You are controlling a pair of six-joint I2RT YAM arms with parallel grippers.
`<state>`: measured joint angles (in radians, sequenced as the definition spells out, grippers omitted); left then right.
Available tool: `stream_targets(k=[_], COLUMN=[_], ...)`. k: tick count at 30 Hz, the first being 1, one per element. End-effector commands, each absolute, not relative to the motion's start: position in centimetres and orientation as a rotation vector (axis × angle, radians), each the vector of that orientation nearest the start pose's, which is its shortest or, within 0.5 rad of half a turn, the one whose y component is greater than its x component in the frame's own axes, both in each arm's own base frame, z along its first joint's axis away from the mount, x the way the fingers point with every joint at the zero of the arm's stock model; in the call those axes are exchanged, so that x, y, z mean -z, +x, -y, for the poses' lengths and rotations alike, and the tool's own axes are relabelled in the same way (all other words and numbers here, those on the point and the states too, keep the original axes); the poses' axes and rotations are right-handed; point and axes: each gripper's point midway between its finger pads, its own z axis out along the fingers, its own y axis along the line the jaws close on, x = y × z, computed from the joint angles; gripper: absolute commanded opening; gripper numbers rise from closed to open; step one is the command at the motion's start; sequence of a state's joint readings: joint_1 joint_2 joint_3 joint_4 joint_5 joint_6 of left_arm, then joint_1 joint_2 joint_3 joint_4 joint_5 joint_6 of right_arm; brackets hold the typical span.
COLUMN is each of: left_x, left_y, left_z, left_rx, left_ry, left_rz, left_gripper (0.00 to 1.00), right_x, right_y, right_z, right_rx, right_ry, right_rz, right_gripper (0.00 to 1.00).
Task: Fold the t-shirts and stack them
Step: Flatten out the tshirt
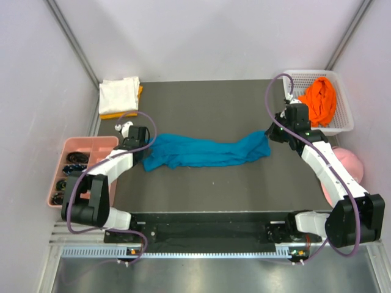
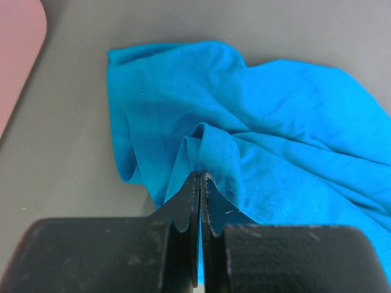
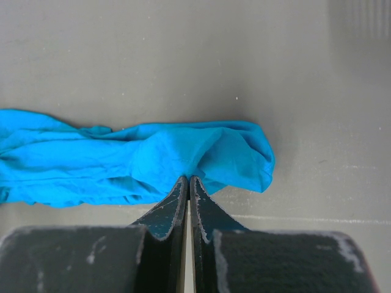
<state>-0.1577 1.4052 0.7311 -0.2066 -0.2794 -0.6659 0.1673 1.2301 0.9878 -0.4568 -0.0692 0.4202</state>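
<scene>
My left gripper (image 2: 200, 179) and right gripper (image 3: 188, 179) each pinch one end of the blue shirt (image 1: 204, 151). I should draw them apart evenly, keeping the cloth low, to flatten it

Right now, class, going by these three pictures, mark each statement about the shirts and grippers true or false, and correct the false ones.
1. The left gripper and the right gripper each pinch an end of the blue shirt. True.
2. The blue shirt is neatly folded. False: it lies stretched out and bunched between the grippers.
3. The white shirt lies on a yellow shirt. True.
4. The orange shirt is stacked on the white shirt. False: it sits crumpled in the basket.
</scene>
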Motion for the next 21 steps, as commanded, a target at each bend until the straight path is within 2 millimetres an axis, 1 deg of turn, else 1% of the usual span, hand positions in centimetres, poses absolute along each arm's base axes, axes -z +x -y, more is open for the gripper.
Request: stream_targets(k=[1, 2, 3, 4, 5, 6, 8, 9, 11, 12, 13, 15, 20, 21], left_x=[-7.8, -8.1, -8.9, -9.2, -9.6, -10.3, -11.5, -12.5, -13.2, -14.0, -14.2, -14.7, -13.4, -12.7], left_y=[36.5, 36.5, 36.5, 36.4, 36.4, 36.1, 36.0, 35.9, 35.5, 35.4, 35.3, 35.1, 34.2, 33.8], left_z=[3.4, 3.3, 3.1, 2.9, 2.7, 2.3, 1.9, 1.4, 1.0, 0.8, 0.8, 1.0, 2.3, 2.5], left_rx=[0.103, 0.098, 0.090, 0.080, 0.071, 0.050, 0.033, 0.012, -0.005, -0.003, -0.003, 0.017, 0.092, 0.101], left_ry=[-0.737, -0.737, -0.732, -0.728, -0.730, -0.734, -0.725, -0.723, -0.720, -0.717, -0.718, -0.713, -0.719, -0.728], left_rz=[-2.189, -2.182, -2.162, -2.158, -2.148, -2.138, -2.116, -2.085, -2.067, -2.046, -2.043, -2.036, -2.103, -2.117], left_gripper=[0.04, 0.06, 0.18, 0.24, 0.28, 0.37, 0.37, 0.37, 0.37, 0.38, 0.39, 0.40, 0.40, 0.40], right_x=[-18.5, -18.4, -18.3, -18.2, -18.1, -18.1, -18.1, -18.2, -18.1, -18.2, -18.3, -18.3, -18.4, -18.4], right_y=[34.5, 34.5, 34.5, 34.5, 34.5, 34.5, 34.5, 34.5, 34.5, 34.5, 34.5, 34.5, 34.4, 34.4], right_z=[-8.8, -8.8, -8.9, -8.9, -8.9, -9.0, -9.0, -9.1, -9.2, -9.2, -9.2, -9.2, -9.1, -9.1], right_rx=[-0.393, -0.392, -0.397, -0.399, -0.403, -0.405, -0.411, -0.415, -0.418, -0.419, -0.421, -0.421, -0.417, -0.415], right_ry=[0.238, 0.239, 0.238, 0.237, 0.238, 0.238, 0.237, 0.236, 0.234, 0.234, 0.233, 0.233, 0.236, 0.234], right_rz=[-2.237, -2.240, -2.243, -2.243, -2.245, -2.245, -2.246, -2.243, -2.245, -2.244, -2.242, -2.242, -2.240, -2.242], right_gripper=[0.00, 0.00, 0.00, 0.00, 0.00, 0.00, 0.00, 0.00, 0.00, 0.00, 0.00, 0.00, 0.00, 0.00])
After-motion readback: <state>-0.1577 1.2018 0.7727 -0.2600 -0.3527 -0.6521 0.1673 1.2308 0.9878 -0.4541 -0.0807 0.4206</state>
